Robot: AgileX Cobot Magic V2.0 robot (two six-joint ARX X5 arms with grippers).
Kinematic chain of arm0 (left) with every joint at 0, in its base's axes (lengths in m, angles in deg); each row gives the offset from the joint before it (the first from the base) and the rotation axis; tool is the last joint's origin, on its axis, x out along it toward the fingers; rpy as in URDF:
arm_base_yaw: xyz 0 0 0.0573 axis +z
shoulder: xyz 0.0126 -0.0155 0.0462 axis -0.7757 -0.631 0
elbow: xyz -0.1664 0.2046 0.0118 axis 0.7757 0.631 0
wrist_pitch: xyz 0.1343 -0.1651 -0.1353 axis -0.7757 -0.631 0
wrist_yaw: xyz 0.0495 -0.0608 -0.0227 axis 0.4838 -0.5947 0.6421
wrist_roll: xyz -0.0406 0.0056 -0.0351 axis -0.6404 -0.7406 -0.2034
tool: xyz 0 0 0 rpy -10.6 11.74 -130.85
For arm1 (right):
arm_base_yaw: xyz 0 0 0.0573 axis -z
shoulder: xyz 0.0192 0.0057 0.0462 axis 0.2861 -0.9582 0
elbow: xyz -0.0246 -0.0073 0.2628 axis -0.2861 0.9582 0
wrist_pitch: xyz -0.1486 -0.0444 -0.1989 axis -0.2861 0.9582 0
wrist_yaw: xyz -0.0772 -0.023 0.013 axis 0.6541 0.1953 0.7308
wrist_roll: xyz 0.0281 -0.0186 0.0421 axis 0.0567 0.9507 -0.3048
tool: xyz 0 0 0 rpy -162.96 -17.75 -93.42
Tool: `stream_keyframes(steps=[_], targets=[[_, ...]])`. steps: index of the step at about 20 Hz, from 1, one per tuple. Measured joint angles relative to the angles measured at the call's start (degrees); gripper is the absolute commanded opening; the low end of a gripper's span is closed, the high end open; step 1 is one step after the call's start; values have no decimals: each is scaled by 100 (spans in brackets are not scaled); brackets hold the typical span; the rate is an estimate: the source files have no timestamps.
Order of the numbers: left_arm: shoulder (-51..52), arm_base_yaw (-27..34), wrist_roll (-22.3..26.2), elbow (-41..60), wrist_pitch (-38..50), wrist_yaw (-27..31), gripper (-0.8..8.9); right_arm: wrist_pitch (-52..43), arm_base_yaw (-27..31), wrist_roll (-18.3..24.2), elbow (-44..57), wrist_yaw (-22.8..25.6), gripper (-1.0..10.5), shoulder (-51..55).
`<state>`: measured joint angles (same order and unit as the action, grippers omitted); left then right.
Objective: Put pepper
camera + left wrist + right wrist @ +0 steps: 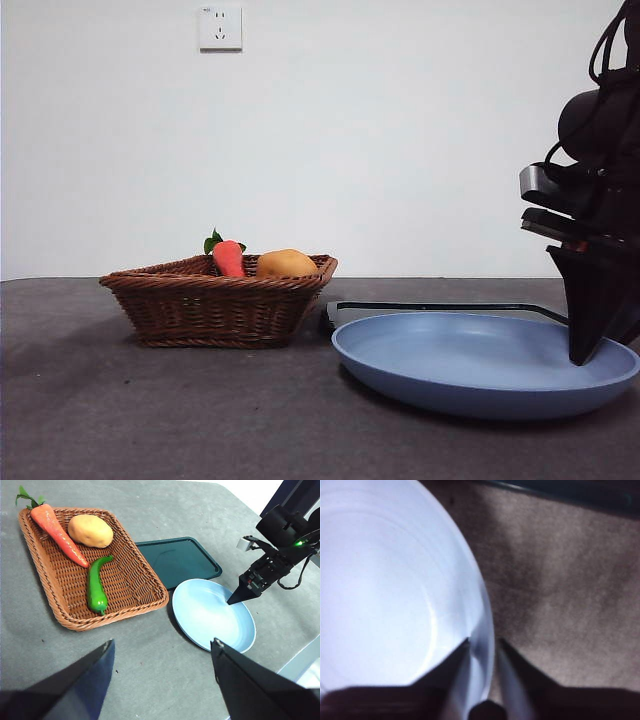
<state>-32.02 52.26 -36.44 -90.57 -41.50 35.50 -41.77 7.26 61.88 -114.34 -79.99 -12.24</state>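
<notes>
We see the pepper (96, 583) lying flat in the wicker basket (131, 597), near its long edge, with its pointed end toward the carrot (58, 530) and potato (90, 530) at the far end of the basket. In the front view the basket (215, 310) sits on the left and its wall hides the pepper; only the carrot (229, 257) and the potato (287, 263) show above the rim.

To the right of the basket lies the blue plate (440, 385), and behind it a dark tray (179, 560), both flat on the grey table (150, 420). The plate's middle is bare.

Our right gripper (483, 647) is down at the right rim of the plate (487, 615). Its jaws stand a narrow gap apart, one on each side of the rim, and we cannot tell whether they press it. The front view shows it as a dark wedge (590, 340) with its tip at the plate's edge.

Our left gripper (162, 647) hangs high over the near table, jaws wide apart and holding nothing, with open table between it and the basket.
</notes>
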Motion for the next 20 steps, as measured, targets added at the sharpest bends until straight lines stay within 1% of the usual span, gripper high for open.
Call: stream_keyframes(steps=[2,6,9,10,14,18,20], targets=[[0,0,0,0,0,2,337,-4,15,-63,-35,-85,3,0],[-116,-15,0,-2,0,103,337,98,24,-227,-46,-90,3,33],[-588,-269,0,-11,146,170,337,328,24,-264,-46,-87,3,466],[-811,-422,-11,-11,328,289,337,396,33,-280,-46,-66,3,728],[-1838,-1185,-210,-175,1088,994,337,785,229,-280,-46,22,3,1794],[-3272,-1937,-264,-1113,1307,2103,337,1040,496,-282,-46,17,3,2743],[-4081,-2153,-238,-1729,1274,2564,336,1235,632,-282,-46,20,3,3027]])
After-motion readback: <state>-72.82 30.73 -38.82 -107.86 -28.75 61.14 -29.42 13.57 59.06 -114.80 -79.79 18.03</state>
